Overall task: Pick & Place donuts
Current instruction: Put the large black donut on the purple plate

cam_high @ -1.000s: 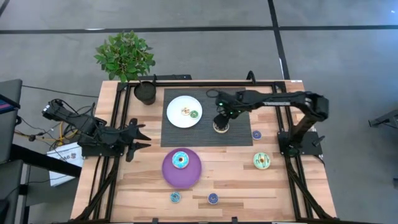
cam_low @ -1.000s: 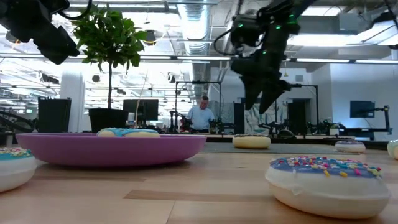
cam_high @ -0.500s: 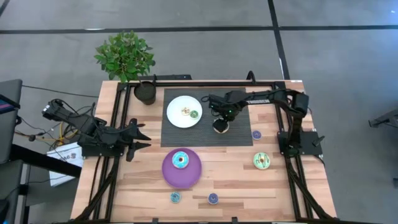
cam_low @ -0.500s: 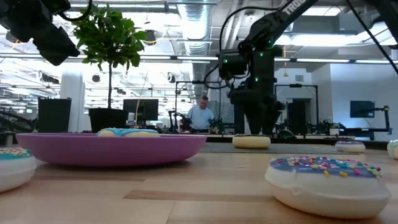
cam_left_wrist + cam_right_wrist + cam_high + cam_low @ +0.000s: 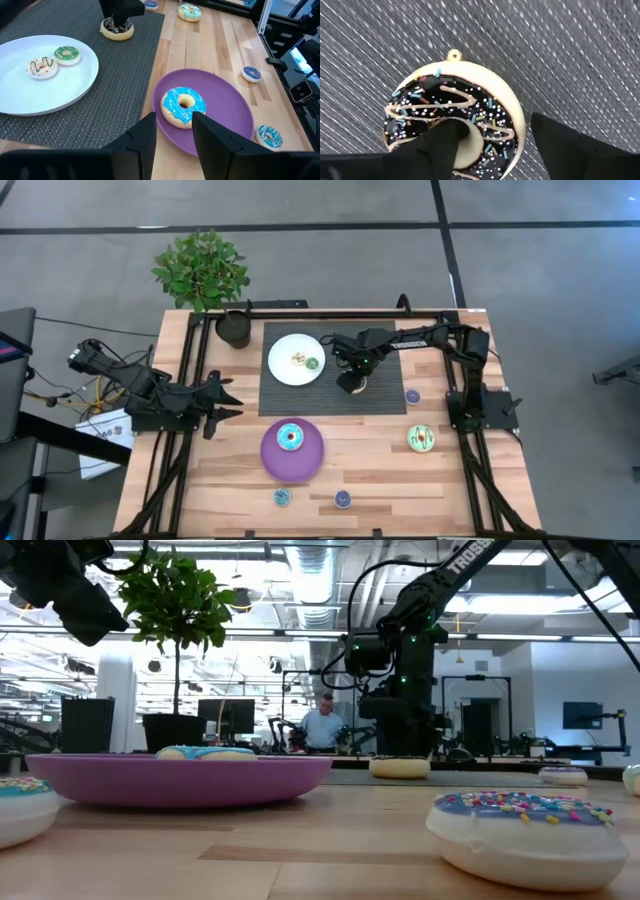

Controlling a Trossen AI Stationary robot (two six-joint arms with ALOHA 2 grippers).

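Observation:
The brown-and-cream donut (image 5: 465,120) lies flat on the dark mat (image 5: 300,398). My right gripper (image 5: 350,380) stands over it, pointing down and open. One finger (image 5: 440,145) is at the donut's hole and the other (image 5: 570,145) is outside its rim. My left gripper (image 5: 175,145) waits open at the table's left edge. The blue-iced donut (image 5: 291,437) lies on the purple plate (image 5: 270,452). The green-iced donut (image 5: 421,439) lies on the wood. Two minis (image 5: 305,361) rest on the white plate (image 5: 283,370). My right gripper comes at the brown-and-cream donut from above, with one finger over its hole (image 5: 470,142) and one beyond the cream rim (image 5: 517,120). The donut lies flat on the mat. I cannot tell whether either finger touches it.
Three minis lie on the wood (image 5: 413,396), (image 5: 283,497), (image 5: 343,499). A dark pot (image 5: 235,328) and a plant (image 5: 200,270) stand at the far left corner. Black frame rails (image 5: 470,470) run along both sides. Bare wood (image 5: 370,450) lies between the purple plate and the green-iced donut.
My right gripper has come down from above the mat onto the brown-and-cream donut. It has turned from slanted to upright. The right arm has reached lower. The donut stays on the mat.

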